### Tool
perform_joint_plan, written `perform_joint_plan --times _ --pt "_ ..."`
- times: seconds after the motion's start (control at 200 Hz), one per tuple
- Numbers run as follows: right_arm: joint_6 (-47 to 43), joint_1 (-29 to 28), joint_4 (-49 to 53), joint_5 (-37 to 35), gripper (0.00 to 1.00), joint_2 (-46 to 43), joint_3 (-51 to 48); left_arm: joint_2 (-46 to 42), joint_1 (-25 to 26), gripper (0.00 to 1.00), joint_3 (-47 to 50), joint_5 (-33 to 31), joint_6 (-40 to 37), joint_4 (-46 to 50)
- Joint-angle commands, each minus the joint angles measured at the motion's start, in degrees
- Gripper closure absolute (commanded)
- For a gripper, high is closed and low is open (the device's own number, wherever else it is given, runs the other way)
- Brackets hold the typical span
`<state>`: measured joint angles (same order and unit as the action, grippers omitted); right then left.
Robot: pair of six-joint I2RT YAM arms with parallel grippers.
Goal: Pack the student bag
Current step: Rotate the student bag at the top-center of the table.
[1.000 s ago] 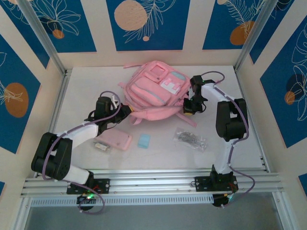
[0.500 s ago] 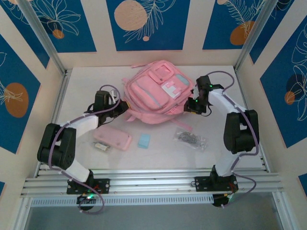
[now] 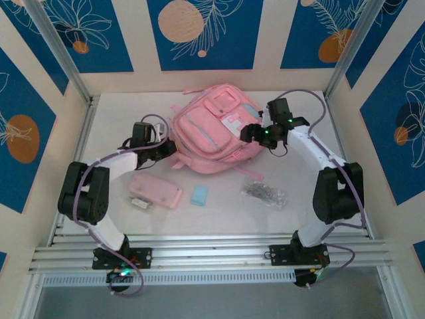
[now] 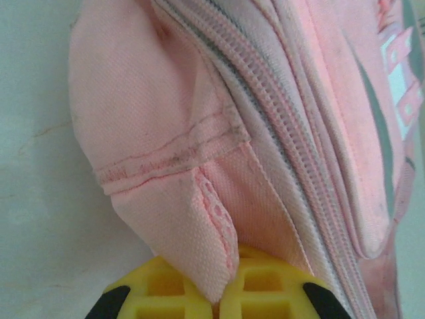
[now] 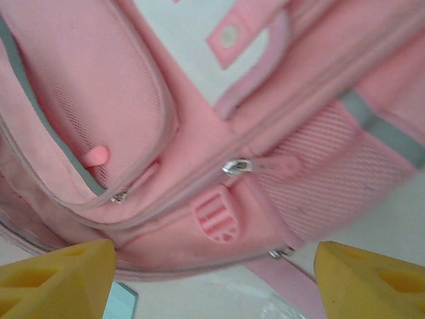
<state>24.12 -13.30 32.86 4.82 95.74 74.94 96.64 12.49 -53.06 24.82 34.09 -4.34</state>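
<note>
The pink backpack (image 3: pixel 212 129) lay flat on the white worktop (image 3: pixel 113 119), front pockets facing up, with an arm at either side. The left jaws were clamped shut on a fold of fabric at the backpack's near-left corner. The right jaws stood wide open above the backpack's right side, over a zipped pocket, gripping nothing. On the near side of the backpack and apart from it lay a flat pink pencil case (image 3: pixel 156 191) off its left corner, a small blue block (image 3: pixel 199 195) off its middle, and a clear packet (image 3: pixel 263 193) off its right corner.
</note>
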Motion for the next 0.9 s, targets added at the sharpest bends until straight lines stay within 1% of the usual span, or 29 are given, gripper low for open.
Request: perform_joint_plan --times 0.0,0.07,0.205,0.28,0.365,0.485,0.615,0.71,0.82,0.85,0.895 --pt "2.66 -1.06 -5.17 2.37 0.21 5.75 2.89 1.16 -0.67 1.00 -1.81 -0.74 -3.89 -1.55" --pt "2.86 -1.84 -6.63 2.39 0.21 9.02 4.58 1.59 -0.70 1.00 -1.79 -0.76 -3.97 -2.44" --pt "2.04 -2.86 -8.31 0.24 0.20 13.92 7.43 2.50 -0.71 1.00 -2.29 -0.39 -3.94 -3.11" --pt "1.43 -3.29 -7.52 -1.93 0.20 16.15 8.59 2.79 -0.80 1.00 -2.48 -0.38 -3.99 -3.20" --pt "1.19 -3.98 -6.94 -1.34 0.20 17.31 8.07 3.16 -0.92 1.00 -2.77 -0.80 -3.86 -3.77" --pt "2.97 -6.31 -7.56 2.75 0.20 15.92 4.78 5.11 -1.05 1.00 -4.77 -1.64 -2.82 -4.39" --pt "8.18 -10.44 -12.41 8.93 0.20 12.86 0.21 8.19 -1.06 1.00 -7.13 -2.14 -0.19 -6.55" --pt "8.93 -12.90 -12.01 8.27 0.21 12.10 0.60 10.06 -1.12 1.00 -9.61 -3.09 -0.63 -6.53" --pt "8.85 -13.02 -10.68 7.39 0.22 10.76 0.84 12.41 -1.90 1.00 -14.55 -5.67 -4.21 -2.73" --pt "8.62 -12.83 -10.29 7.28 0.23 10.18 0.74 13.17 -2.25 0.94 -16.13 -6.18 -5.09 -1.19" --pt "8.34 -12.43 -9.23 6.73 0.23 9.19 0.65 13.94 -2.79 0.79 -18.47 -6.57 -6.34 1.35"
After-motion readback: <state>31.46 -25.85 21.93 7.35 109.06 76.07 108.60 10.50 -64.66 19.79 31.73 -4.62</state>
